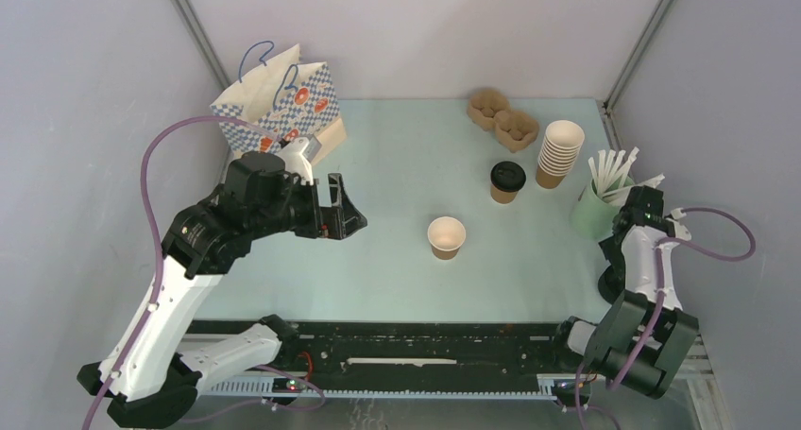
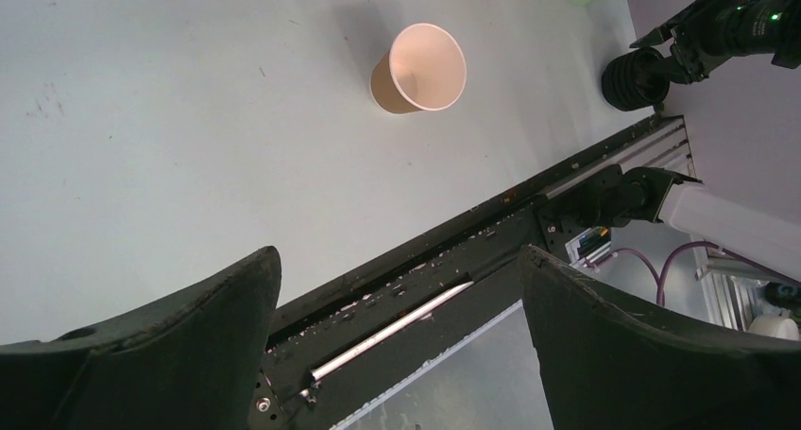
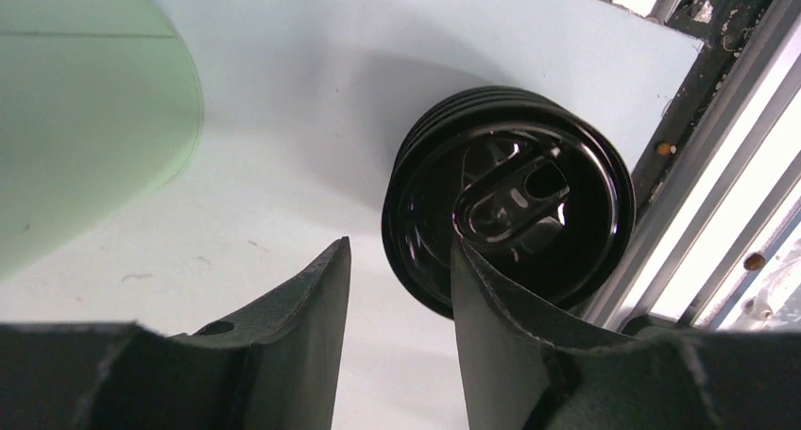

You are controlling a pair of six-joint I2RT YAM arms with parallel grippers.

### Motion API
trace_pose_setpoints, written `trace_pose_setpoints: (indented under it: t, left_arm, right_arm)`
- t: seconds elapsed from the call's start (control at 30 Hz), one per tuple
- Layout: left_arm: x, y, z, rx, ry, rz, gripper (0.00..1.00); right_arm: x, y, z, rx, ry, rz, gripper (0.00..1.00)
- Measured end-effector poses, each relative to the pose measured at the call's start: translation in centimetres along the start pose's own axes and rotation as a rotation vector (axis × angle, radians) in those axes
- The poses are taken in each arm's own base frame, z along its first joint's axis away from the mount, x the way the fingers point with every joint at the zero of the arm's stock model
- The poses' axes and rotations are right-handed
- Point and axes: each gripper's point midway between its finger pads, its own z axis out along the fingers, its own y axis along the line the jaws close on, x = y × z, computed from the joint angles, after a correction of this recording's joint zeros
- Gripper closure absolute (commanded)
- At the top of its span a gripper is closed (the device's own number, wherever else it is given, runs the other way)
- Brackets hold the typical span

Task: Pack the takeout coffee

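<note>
A brown paper cup with a black lid [image 1: 506,181] stands upright right of the table's middle. A second brown cup [image 1: 446,237], lidless and white inside, stands nearer to me; in the left wrist view this cup [image 2: 417,69] is far beyond the fingers. My left gripper [image 1: 345,209] [image 2: 399,260] hovers wide open and holds nothing, left of the lidless cup. My right gripper [image 1: 616,255] [image 3: 401,250] hangs over a stack of black lids [image 3: 515,203] at the right edge, jaws apart with the stack's edge between them, one finger [image 3: 491,307] overlapping the stack's rim.
A checkered paper bag [image 1: 279,99] stands at the back left. A brown cup carrier [image 1: 502,118] and a tall stack of lidless cups [image 1: 559,153] sit at the back right. A green holder with white sticks [image 1: 597,208] [image 3: 76,118] stands just beside the lid stack [image 1: 609,281].
</note>
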Motion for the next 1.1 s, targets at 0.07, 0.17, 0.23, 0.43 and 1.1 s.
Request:
trace_pose_setpoints:
  t: [0.07, 0.17, 0.23, 0.43, 1.1]
  left_arm:
    - [0.0, -0.1, 0.0, 0.003, 0.001, 0.000, 0.00]
    - [0.1, -0.1, 0.0, 0.006, 0.003, 0.000, 0.00]
    - [0.0, -0.1, 0.0, 0.007, 0.003, 0.000, 0.00]
    - [0.1, -0.1, 0.0, 0.007, 0.004, 0.000, 0.00]
    - [0.1, -0.1, 0.0, 0.007, 0.004, 0.001, 0.00]
  right_arm:
    - [0.4, 0.1, -0.5, -0.010, -0.001, -0.025, 0.44]
    - [1.0, 0.2, -1.4, -0.025, -0.003, -0.065, 0.45]
    - [1.3, 0.3, -1.6, -0.032, -0.001, -0.079, 0.48]
    - [1.4, 0.5, -1.3, -0.024, 0.003, -0.095, 0.51]
    - [1.5, -0.4, 0.1, 0.009, 0.015, -0.079, 0.68]
